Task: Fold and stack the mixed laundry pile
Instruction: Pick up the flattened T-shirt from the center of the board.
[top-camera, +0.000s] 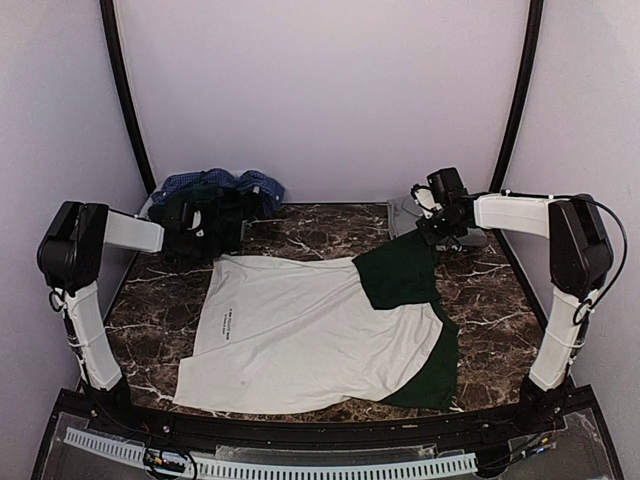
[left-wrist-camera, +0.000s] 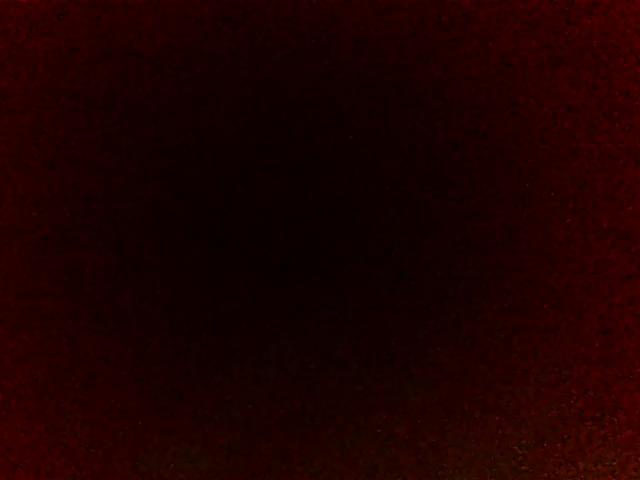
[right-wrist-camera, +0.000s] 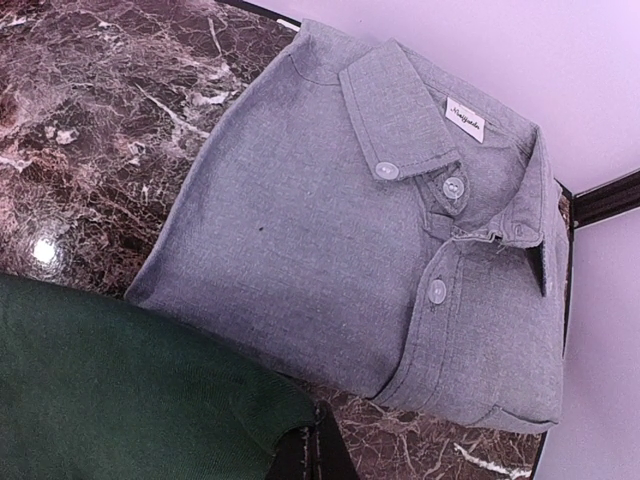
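Observation:
A white tee (top-camera: 300, 335) with dark green sleeves and small black lettering lies spread on the marble table (top-camera: 320, 230). My right gripper (top-camera: 432, 234) is at the back right, shut on the edge of the tee's upper green sleeve (top-camera: 400, 270). The right wrist view shows the closed fingertips (right-wrist-camera: 318, 452) pinching that sleeve (right-wrist-camera: 120, 380). The rest of the laundry pile (top-camera: 212, 208) sits at the back left: a blue checked shirt (top-camera: 228, 182) over dark garments. My left gripper (top-camera: 195, 225) is buried in that pile. The left wrist view is dark, so its jaws are hidden.
A folded grey button-up shirt (right-wrist-camera: 380, 220) lies at the back right corner (top-camera: 405, 214), just beyond the held sleeve. A pale slatted cable duct (top-camera: 270, 464) runs along the near edge. Walls enclose the table on three sides.

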